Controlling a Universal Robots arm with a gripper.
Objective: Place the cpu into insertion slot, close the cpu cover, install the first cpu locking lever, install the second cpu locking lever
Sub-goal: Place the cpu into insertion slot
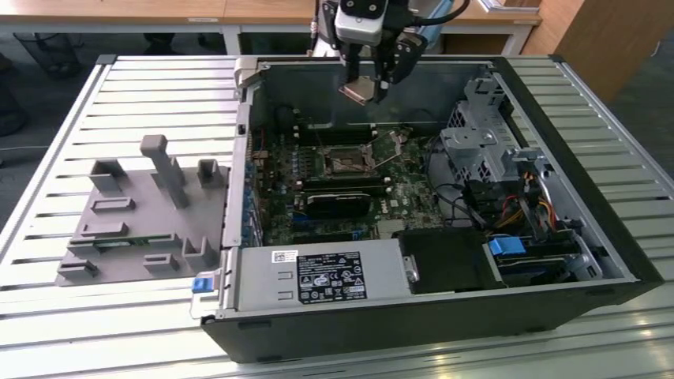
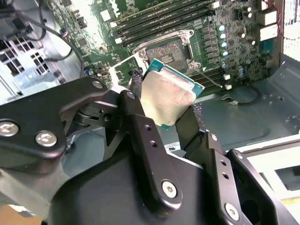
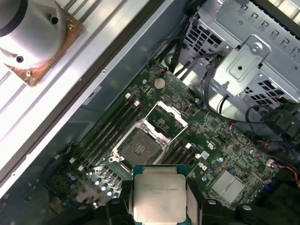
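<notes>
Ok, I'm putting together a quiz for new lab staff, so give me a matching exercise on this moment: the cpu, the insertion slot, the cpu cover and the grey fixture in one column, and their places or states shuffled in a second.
Things
1. cpu
2. insertion slot
3. cpu cover
4. grey fixture

Places or states
A. bare, with nothing seated in it
B. on the slatted table, outside the computer case
C. clamped in the gripper, above the motherboard
D. swung open, off the slot

Pairs: 1-C, 2-A, 3-D, 4-B
</notes>
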